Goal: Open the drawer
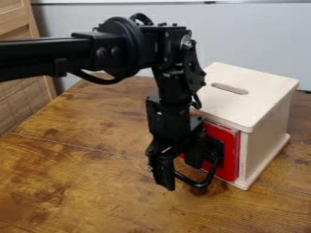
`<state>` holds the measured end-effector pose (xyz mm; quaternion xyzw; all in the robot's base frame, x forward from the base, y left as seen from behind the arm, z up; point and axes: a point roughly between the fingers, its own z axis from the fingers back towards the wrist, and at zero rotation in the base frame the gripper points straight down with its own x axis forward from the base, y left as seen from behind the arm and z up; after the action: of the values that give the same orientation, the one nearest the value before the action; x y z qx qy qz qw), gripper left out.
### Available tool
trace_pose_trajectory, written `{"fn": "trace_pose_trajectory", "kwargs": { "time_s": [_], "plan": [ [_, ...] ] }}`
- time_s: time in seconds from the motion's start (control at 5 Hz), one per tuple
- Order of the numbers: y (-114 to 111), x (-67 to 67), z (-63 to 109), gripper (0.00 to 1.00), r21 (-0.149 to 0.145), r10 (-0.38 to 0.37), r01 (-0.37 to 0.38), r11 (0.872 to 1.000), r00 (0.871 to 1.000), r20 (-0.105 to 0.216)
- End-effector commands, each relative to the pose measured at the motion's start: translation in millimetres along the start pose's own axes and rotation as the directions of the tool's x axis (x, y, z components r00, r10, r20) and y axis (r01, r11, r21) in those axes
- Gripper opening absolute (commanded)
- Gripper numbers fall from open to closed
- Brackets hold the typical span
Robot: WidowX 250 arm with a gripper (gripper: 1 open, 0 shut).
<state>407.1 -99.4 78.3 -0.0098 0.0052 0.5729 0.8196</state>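
Low in the middle of the frame, the black robot pincer (170,175) hangs pointing down, jaws wide open, holding nothing. Just to its right, the big black wire loop handle (201,171) sticks out towards it. Behind the handle sits the red-fronted drawer (215,151) in the pale wooden cube (249,100).

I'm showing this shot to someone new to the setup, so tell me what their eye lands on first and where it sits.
The big black robot arm dominates, reaching in from the left and dropping straight down mid-frame. Its open fingers hang right at the black wire loop handle; whether they touch it is unclear. Behind them the red drawer front stands out in the pale wooden cube on the right of the wooden table.
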Motion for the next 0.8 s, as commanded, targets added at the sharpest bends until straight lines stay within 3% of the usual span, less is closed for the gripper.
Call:
{"fn": "trace_pose_trajectory", "kwargs": {
  "time_s": [0.0,0.6],
  "plan": [
    [-11.6,-6.0,25.4,1.00,-0.075,-0.018,0.019,0.997,1.000,0.018],
    [-15.2,3.6,20.1,1.00,-0.069,0.022,-0.019,0.997,0.999,0.034]
  ]
}}
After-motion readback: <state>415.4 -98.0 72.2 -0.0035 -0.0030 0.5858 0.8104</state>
